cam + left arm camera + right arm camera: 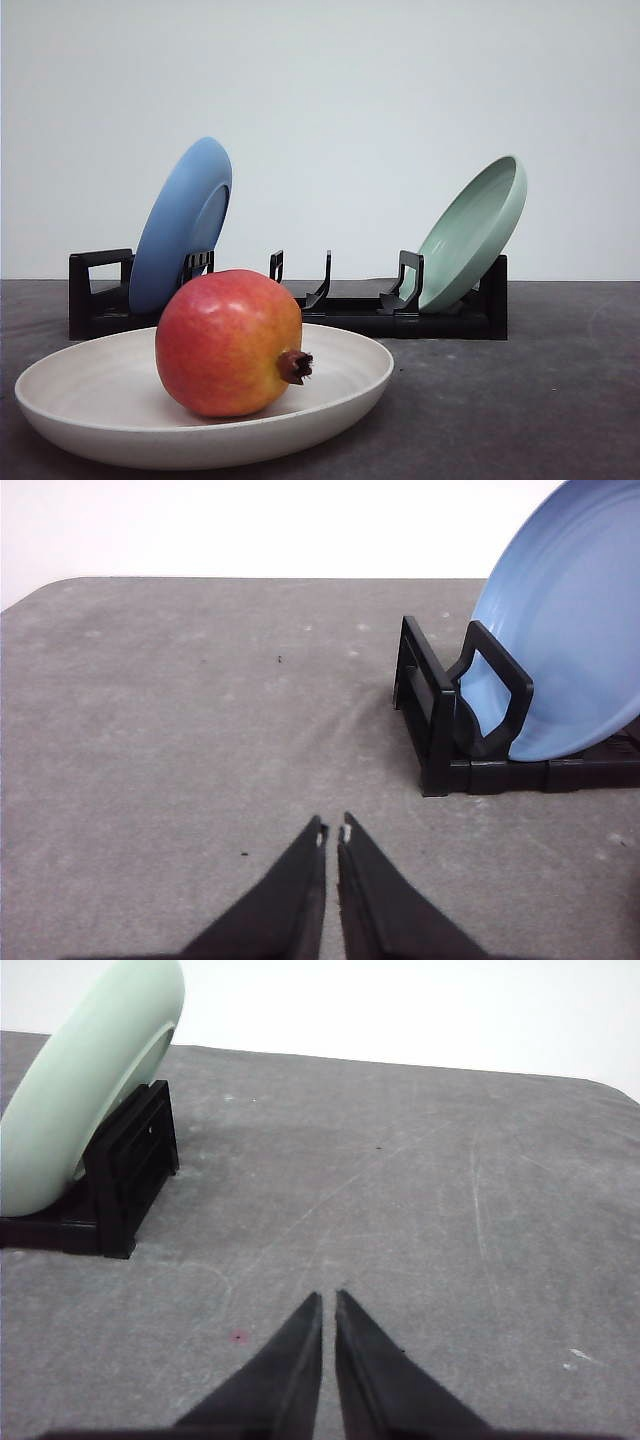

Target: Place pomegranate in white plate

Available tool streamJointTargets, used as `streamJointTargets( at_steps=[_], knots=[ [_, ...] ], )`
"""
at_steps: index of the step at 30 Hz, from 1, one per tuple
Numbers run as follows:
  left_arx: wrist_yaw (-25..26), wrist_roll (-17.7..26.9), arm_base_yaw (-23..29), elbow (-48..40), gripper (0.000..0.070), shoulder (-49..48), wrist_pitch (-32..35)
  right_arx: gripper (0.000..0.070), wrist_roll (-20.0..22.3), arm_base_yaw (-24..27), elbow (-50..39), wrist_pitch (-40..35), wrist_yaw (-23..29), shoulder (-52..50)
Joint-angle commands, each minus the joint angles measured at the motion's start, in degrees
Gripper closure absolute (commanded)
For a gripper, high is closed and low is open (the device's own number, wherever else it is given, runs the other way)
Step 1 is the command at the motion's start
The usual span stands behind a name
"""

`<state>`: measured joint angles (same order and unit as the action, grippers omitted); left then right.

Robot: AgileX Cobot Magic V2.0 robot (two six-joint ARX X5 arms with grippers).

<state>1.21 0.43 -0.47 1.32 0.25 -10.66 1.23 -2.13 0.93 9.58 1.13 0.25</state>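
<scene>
Red pomegranate (229, 341) rests in white plate (90, 400).

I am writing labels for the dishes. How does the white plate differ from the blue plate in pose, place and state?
Pose: the white plate lies flat on the table, while the blue plate stands tilted on its edge. Place: the white plate is in front of the black rack; the blue plate sits in the rack's left end. State: the white plate holds the pomegranate; the blue plate holds nothing. Both are round, shallow dishes with a raised rim.
</scene>
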Motion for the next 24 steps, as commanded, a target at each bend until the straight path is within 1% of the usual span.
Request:
streamJointTargets(
  at_steps=[1, 24],
  knots=[
    [-0.1, 0.4, 0.0, -0.6, 0.07, -0.1, -0.1, 0.0678, -0.2, 0.0, -0.3, -0.6, 0.0, 0.0],
    [-0.2, 0.4, 0.0, -0.6, 0.07, -0.1, -0.1, 0.0678, -0.2, 0.0, -0.3, -0.6, 0.0, 0.0]
  ],
)
